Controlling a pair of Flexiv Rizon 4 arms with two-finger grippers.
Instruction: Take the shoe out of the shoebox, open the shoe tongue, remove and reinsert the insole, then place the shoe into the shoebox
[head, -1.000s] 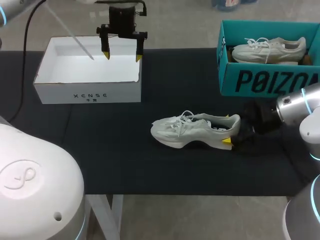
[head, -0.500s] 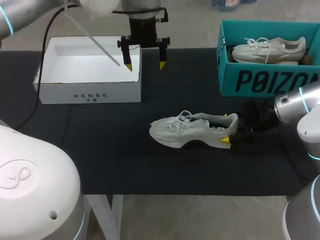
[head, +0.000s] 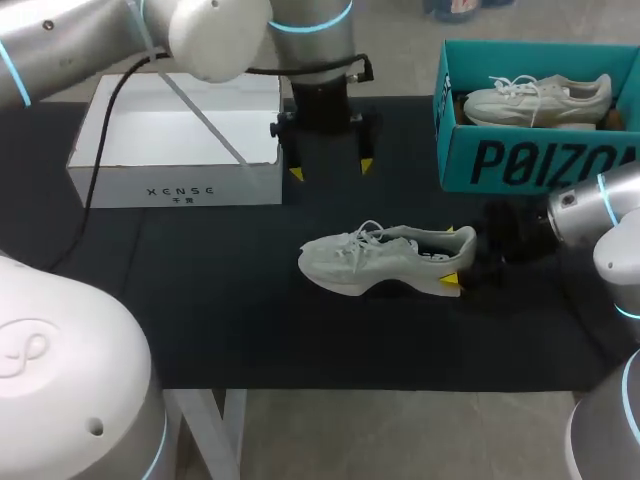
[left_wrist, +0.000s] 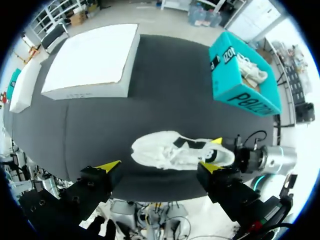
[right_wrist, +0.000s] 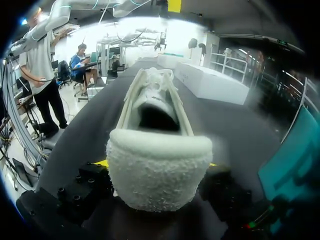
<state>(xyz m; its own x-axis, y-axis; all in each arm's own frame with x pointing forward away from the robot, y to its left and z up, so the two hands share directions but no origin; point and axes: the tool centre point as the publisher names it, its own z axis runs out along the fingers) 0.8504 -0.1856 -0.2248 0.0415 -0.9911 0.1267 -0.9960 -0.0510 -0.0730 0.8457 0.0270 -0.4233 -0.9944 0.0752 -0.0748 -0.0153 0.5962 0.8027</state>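
Note:
A pale grey-white shoe (head: 380, 262) lies on its sole on the black table mat (head: 220, 300), toe pointing left. My right gripper (head: 453, 256) is shut on its heel, one yellow tip on each side. In the right wrist view the fuzzy heel collar (right_wrist: 157, 175) fills the gap between the fingers of that gripper (right_wrist: 156, 164). My left gripper (head: 331, 169) hangs open above the mat, behind the shoe, with nothing in it. In the left wrist view its own gripper (left_wrist: 159, 167) hangs above the shoe (left_wrist: 165, 152). The teal shoebox (head: 520, 160) stands at the back right with a second shoe (head: 540, 100) inside.
A white open box (head: 175, 185) stands at the back left, close beside my left arm. The mat's front edge (head: 350, 388) runs a little in front of the shoe. The teal shoebox (left_wrist: 240, 75) and the white box (left_wrist: 95, 62) both show in the left wrist view.
My left arm has swung right and forward, from over the white box to the mat behind the shoe. The shoe and right gripper have shifted slightly left.

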